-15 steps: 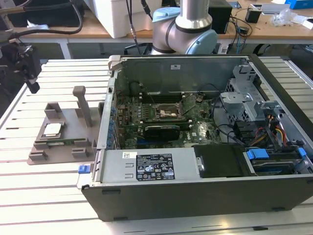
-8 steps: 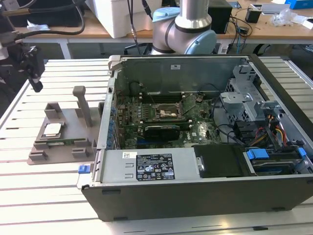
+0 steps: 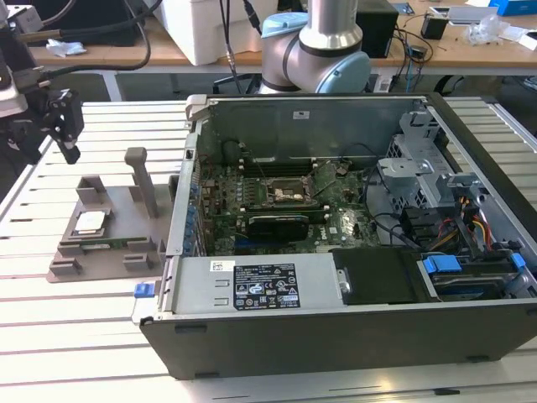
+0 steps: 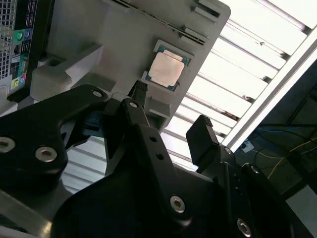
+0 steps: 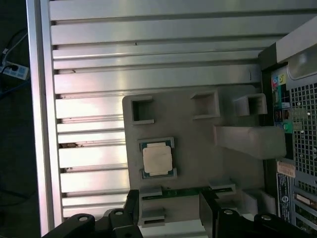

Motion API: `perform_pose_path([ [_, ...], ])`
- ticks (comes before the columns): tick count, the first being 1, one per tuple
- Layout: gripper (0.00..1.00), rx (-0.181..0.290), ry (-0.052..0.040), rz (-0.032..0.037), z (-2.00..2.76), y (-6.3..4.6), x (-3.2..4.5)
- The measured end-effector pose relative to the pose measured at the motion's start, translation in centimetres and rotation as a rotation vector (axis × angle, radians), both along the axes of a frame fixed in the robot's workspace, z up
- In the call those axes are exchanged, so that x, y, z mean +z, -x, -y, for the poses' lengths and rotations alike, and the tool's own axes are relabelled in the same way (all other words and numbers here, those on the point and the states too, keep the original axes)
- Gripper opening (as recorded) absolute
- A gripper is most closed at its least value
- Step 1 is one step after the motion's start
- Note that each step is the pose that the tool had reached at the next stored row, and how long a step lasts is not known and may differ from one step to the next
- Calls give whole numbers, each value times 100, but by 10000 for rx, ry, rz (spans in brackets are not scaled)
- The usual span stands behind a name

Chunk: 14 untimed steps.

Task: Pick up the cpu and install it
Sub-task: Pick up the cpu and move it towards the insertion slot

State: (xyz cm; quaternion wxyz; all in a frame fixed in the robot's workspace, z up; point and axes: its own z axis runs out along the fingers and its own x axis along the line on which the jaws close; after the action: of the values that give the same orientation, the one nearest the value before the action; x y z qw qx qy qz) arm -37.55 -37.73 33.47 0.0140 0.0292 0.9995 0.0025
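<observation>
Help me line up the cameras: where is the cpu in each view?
Exterior view: cpu lies on the grey holder, at the exterior view's left, outside the computer case.
Second wrist view: cpu sits in the holder's recess, beyond the gripper.
First wrist view: cpu sits in the same recess.
Shared landmark: the grey holder's upright post.

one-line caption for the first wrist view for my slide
Open gripper near the cpu, which lies in a grey holder on the slatted table.
</observation>
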Motion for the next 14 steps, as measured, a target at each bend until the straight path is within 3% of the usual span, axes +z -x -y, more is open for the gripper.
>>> perform_pose_path([
  [4, 60, 593, 2, 0, -8, 0, -84],
  [14, 60, 637, 1, 1, -8, 9, -236],
])
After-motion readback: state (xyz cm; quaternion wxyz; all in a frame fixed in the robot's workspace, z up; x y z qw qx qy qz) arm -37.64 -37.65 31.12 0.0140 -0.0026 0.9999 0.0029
